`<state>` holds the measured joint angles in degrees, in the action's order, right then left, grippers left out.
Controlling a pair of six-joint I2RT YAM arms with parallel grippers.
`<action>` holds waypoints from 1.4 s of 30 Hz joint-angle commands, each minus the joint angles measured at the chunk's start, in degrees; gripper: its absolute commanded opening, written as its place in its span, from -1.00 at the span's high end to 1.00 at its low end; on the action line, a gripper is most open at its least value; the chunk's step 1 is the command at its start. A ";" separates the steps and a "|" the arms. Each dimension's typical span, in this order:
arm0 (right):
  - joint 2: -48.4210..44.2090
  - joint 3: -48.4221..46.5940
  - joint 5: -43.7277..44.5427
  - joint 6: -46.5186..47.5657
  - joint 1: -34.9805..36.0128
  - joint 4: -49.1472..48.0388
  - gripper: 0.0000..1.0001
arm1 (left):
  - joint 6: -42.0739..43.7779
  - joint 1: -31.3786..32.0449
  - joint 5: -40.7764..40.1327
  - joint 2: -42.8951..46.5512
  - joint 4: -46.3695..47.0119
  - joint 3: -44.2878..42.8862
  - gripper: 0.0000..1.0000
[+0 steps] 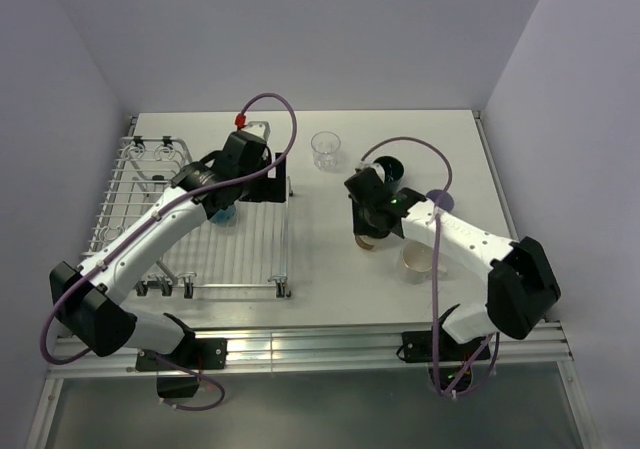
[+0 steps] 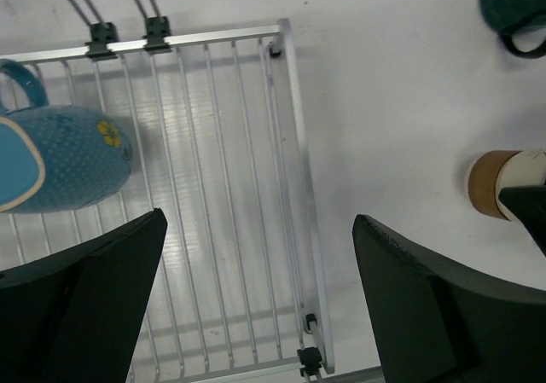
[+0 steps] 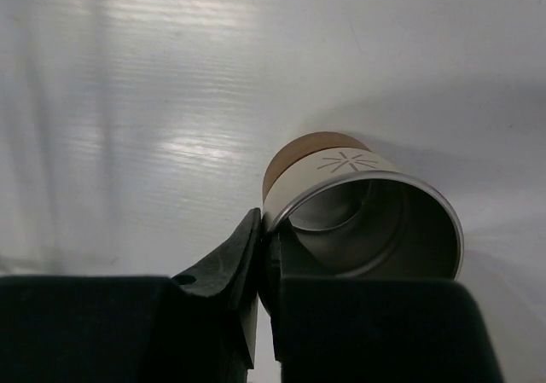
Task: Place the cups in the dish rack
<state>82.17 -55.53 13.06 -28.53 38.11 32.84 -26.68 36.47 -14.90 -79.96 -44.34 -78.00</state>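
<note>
— Right of the table's middle, well short of its right edge, the right gripper (image 3: pixel 264 251) clamps the wall of the brown metal-lined cup (image 3: pixel 367 204) at the rim, one finger inside the mouth and one outside.

— Is it off the table (image 1: pixel 330 289)?

— Cannot tell. It sits tipped, mouth toward the wrist camera, brown base pointing away.

— How should it handle?

— By its look it is stiff, light and unlikely to break. The smooth metal lining is probably slippery, though. A pinch at one spot on the rim would let the cup swing, so a firm squeeze and a slow carry seem wise.

— And the other arm?

— The left gripper (image 2: pixel 260 298) hangs spread wide and empty over the dish rack (image 2: pixel 294 144), which lies along the left edge. The light blue mug (image 2: pixel 64 157) rests on its side on the wires, apart from both fingers.

— What remains outside the rack?

— The clear glass tumbler (image 1: pixel 325 150) stands upright near the far edge. It is likely the fragile, slick one, and is best gripped across its wall. The dark teal mug (image 2: pixel 512 3) and the white mug (image 1: pixel 418 262) sit close to the right arm. Their rims or handles offer a hold.
</note>
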 commanded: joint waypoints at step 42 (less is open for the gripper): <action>-6.33 -4.06 -66.76 -55.81 -14.03 -82.30 1.00 | -7.60 -0.43 41.88 11.93 35.19 3.11 -0.74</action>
<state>74.56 -60.36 -49.45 -74.48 22.92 -33.95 -31.70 34.89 20.64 -69.10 -15.77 -75.92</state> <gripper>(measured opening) 0.108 0.878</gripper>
